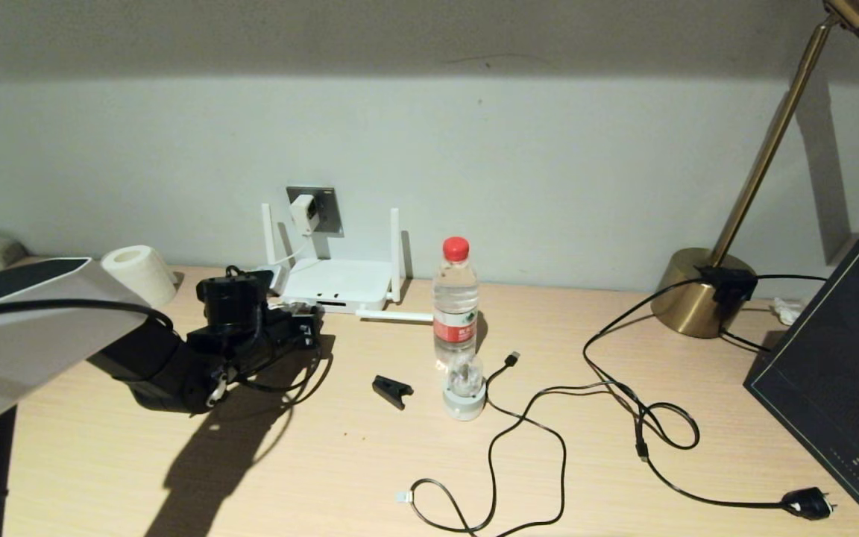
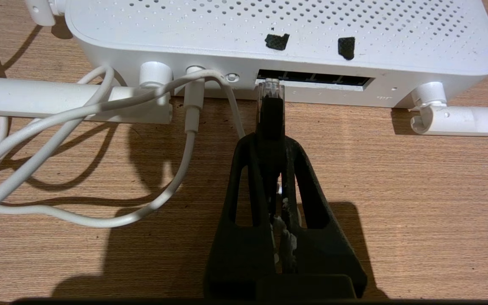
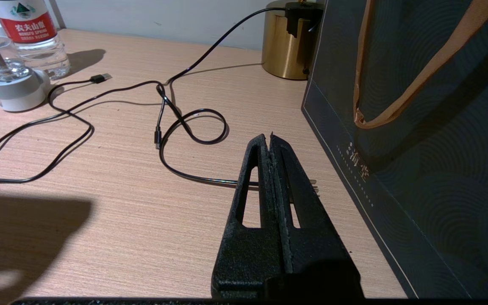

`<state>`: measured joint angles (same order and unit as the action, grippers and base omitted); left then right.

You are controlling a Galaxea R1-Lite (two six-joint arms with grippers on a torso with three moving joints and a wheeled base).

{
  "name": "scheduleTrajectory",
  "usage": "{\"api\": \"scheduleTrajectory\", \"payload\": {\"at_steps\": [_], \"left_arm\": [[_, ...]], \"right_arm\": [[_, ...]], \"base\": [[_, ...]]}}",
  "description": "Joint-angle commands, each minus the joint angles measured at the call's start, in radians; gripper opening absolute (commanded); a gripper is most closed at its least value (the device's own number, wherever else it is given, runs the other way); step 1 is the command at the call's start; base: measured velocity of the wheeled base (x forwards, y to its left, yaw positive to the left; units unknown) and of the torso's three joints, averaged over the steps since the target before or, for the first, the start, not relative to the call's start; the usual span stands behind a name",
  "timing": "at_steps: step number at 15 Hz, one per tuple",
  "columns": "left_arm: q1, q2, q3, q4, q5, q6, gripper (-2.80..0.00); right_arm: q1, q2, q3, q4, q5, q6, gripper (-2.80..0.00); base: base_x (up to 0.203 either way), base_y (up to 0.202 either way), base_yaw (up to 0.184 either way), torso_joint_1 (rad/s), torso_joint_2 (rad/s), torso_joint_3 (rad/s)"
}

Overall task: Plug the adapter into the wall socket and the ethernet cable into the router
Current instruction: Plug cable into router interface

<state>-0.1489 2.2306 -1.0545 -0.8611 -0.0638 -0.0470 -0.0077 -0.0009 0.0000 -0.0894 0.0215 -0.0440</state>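
The white adapter (image 1: 303, 213) sits in the grey wall socket (image 1: 323, 208), and its thin white cord (image 2: 79, 114) runs down to the router (image 1: 336, 282). My left gripper (image 2: 270, 142) is shut on the ethernet cable's black plug (image 2: 271, 112). The plug's clear tip (image 2: 270, 88) is at the mouth of the leftmost port in the router's (image 2: 184, 25) dark port row (image 2: 324, 79). I cannot tell how deep it sits. In the head view the left gripper (image 1: 309, 328) is just in front of the router. My right gripper (image 3: 270, 137) is shut and empty, hovering over the table beside a dark bag.
A water bottle (image 1: 455, 298), a small white stand (image 1: 464, 394) and a black clip (image 1: 392, 390) stand mid-table. A thin black USB cable (image 1: 526, 425) and the lamp cord with its plug (image 1: 810, 503) trail right. A brass lamp base (image 1: 702, 292), a dark bag (image 1: 839, 373) and a paper roll (image 1: 139, 272) are also here.
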Motion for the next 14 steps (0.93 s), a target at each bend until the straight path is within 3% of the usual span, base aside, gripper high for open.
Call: {"api": "scheduleTrajectory", "payload": {"at_steps": [1, 14], "left_arm": [[0.002, 0.001, -0.001, -0.004, -0.001, -0.001, -2.80], [0.000, 0.006, -0.019, -0.001, -0.001, -0.001, -2.80]], "right_arm": [[0.000, 0.001, 0.034, -0.001, 0.001, 0.000, -2.80], [0.000, 0.001, 0.034, -0.001, 0.002, 0.000, -2.80]], "base": [[0.000, 0.000, 0.000, 0.000, 0.00, 0.000], [0.000, 0.000, 0.000, 0.000, 0.00, 0.000]]}}
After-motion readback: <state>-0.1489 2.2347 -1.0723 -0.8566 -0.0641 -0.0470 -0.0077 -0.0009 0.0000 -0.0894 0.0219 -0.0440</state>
